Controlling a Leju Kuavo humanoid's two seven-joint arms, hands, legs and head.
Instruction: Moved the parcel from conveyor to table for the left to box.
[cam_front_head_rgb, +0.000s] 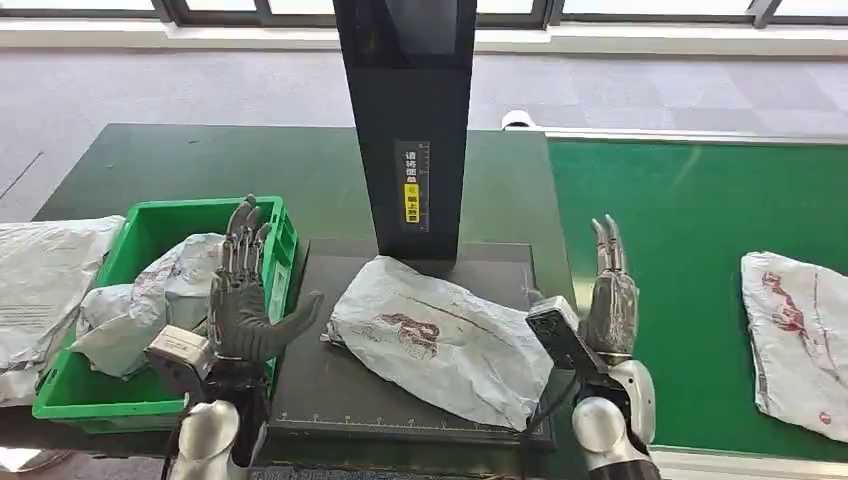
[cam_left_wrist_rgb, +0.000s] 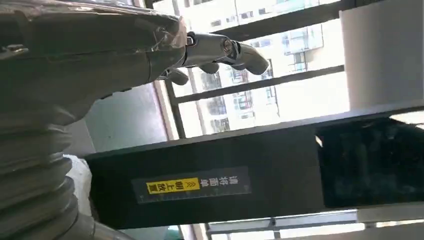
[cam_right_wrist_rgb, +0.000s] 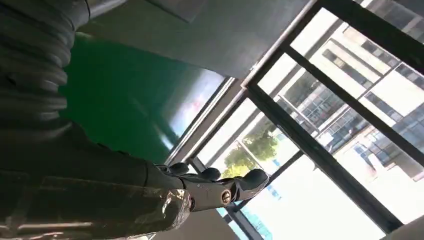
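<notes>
Left robot hand (cam_front_head_rgb: 243, 300) and right robot hand (cam_front_head_rgb: 608, 300) empty, fingers spread; parcel (cam_front_head_rgb: 440, 338) between them.

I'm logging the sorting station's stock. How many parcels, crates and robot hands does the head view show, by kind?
Grey parcel bags: 4, namely one on the black platform, one on the green conveyor, one in the green crate, one on the table left of the crate.
Green crates: 1.
Robot hands: 2, left hand, right hand.
Total: 7
</notes>
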